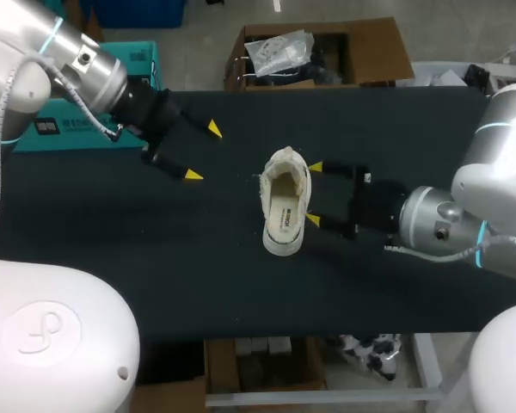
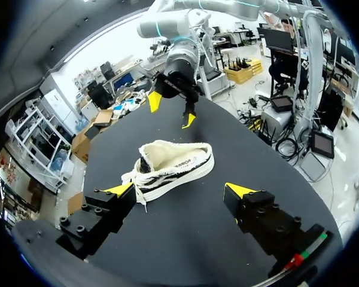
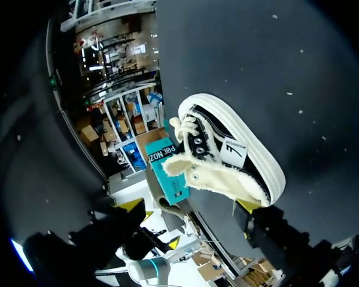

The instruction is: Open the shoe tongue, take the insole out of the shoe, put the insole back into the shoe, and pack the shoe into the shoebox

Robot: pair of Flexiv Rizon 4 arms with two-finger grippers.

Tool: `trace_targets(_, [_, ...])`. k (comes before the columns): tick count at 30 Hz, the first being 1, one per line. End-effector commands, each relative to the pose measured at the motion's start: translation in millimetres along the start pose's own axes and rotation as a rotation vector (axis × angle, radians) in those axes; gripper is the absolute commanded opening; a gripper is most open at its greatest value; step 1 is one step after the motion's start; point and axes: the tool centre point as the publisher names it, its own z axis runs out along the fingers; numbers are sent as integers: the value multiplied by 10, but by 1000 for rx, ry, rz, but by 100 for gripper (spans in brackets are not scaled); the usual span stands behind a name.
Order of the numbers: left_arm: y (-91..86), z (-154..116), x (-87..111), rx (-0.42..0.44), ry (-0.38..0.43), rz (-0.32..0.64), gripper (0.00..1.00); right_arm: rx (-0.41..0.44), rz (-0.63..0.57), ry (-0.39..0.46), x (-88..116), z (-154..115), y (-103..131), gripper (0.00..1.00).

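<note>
Black table (image 1: 155, 258), dark matte top with pale specks. One cream shoe (image 1: 285, 202) rests directly on it near the middle. It stands on its sole, opening upward, with its laces loose.

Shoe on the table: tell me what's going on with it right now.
The shoe lies near the middle of the black table, its opening facing up and the insole inside it. The right gripper is right beside the shoe, fingers open, with both yellow tips at the shoe's side, not clamped on it. The left gripper hangs open over the table, well clear of the shoe. Nothing is being held at this moment.
</note>
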Motion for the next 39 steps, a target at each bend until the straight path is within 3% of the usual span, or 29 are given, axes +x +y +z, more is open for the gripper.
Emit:
trace_targets(1, [30, -37, -8, -30, 26, -149, 100, 161, 4, -12, 57, -235, 149, 100])
trace_targets(8, [121, -18, 100, -116, 17, -295, 100, 183, -29, -43, 214, -454, 254, 100])
trace_targets(10, [122, -8, 120, -118, 23, -326, 100, 238, -31, -69, 235, -536, 287, 100])
trace_targets(11, [129, -1, 129, -175, 13, -344, 100, 282, -32, -97, 242, -575, 306, 100])
trace_targets(12, [129, -1, 129, -175, 13, -344, 100, 336, -32, -127, 249, -622, 321, 100])
trace_targets(26, [129, -1, 129, -175, 13, -344, 100, 336, -32, -127, 249, -622, 321, 100])
trace_targets(30, [42, 231, -62, -262, -1, -649, 100, 286, -82, -164, 264, -742, 369, 100])
trace_targets(33, [15, 374, -112, -309, 34, -824, 100, 227, -164, -212, 354, -935, 370, 100])
trace_targets(37, [20, 552, -110, -381, 72, -990, 100, 170, -258, -248, 454, -1127, 370, 100])
trace_targets(39, [23, 615, -88, -370, 110, -1053, 100, 144, -325, -274, 501, -1214, 336, 100])
